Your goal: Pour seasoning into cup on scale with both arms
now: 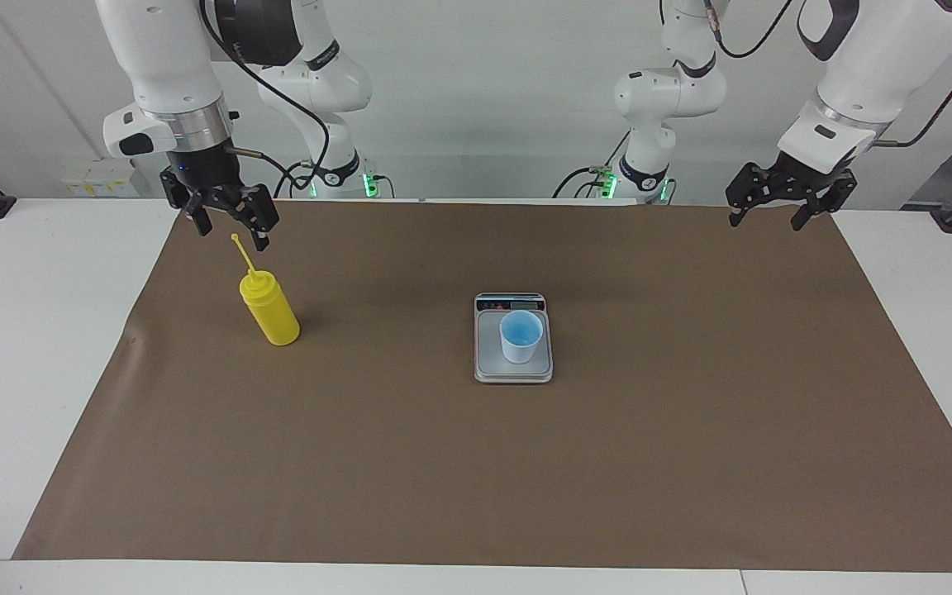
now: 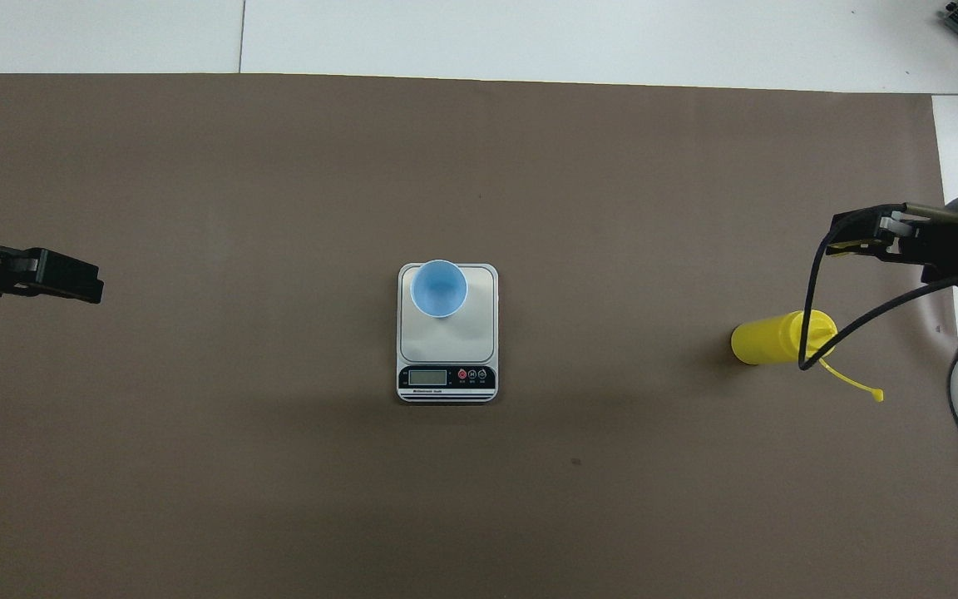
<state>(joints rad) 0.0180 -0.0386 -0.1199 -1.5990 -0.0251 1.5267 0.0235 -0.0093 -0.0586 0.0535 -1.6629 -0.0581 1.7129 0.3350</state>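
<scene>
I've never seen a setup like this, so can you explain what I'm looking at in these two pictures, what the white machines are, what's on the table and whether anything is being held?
The white machines are two robot arms, each ending in a black gripper. One picture looks across the table at the robots; the other looks down from above the table.

A brown mat covers the table. In the middle lies a small kitchen scale with a pale blue cup standing on it. Toward the right arm's end stands a yellow squeeze bottle with a long thin nozzle.

Nothing is held. The right gripper hangs higher than the bottle's nozzle and well to its side, jaws open, not touching it. The left gripper waits, open, over the mat's edge at the left arm's end.
</scene>
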